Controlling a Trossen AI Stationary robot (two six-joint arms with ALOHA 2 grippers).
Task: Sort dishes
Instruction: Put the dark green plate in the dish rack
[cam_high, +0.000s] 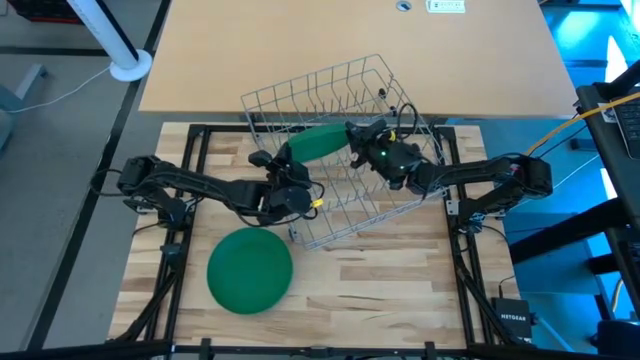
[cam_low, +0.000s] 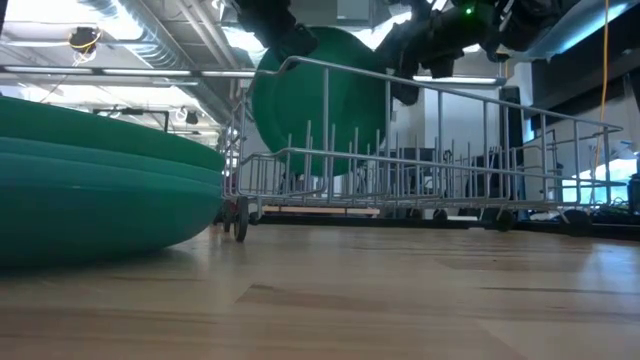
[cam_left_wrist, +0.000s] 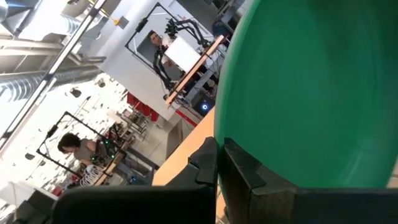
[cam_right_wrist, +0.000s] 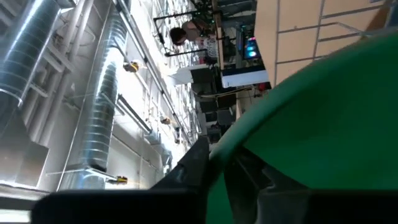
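Note:
One green plate (cam_high: 320, 143) stands on edge inside the grey wire rack (cam_high: 340, 90), held between my two grippers. My left gripper (cam_high: 285, 165) is shut on the rim at the end toward the table's left. My right gripper (cam_high: 352, 135) is shut on the rim at the opposite end. In the low view the plate (cam_low: 320, 100) stands upright with its lower edge down among the rack's tines (cam_low: 330, 165). I cannot tell whether it rests on them. A stack of green plates (cam_high: 250, 270) lies flat on the wooden table at the near left. My left gripper (cam_left_wrist: 221, 155) pinches the plate's rim (cam_left_wrist: 233, 140) between its two fingers, one on each face. It comes in level from the table's left. The plate stands upright on edge. My right gripper (cam_right_wrist: 217, 163) pinches the opposite rim (cam_right_wrist: 227, 146) between its two fingers, one on each face. It reaches in level from the table's right, over the rack's top wire. The plate stays upright.
The rack (cam_low: 450, 160) sits askew across the table's far middle. The stack of plates (cam_low: 100, 180) fills the near left. Bare wood (cam_high: 400, 290) lies at the near right. A tan tabletop (cam_high: 300, 40) and a white lamp base (cam_high: 130, 68) are beyond. People show in the room behind.

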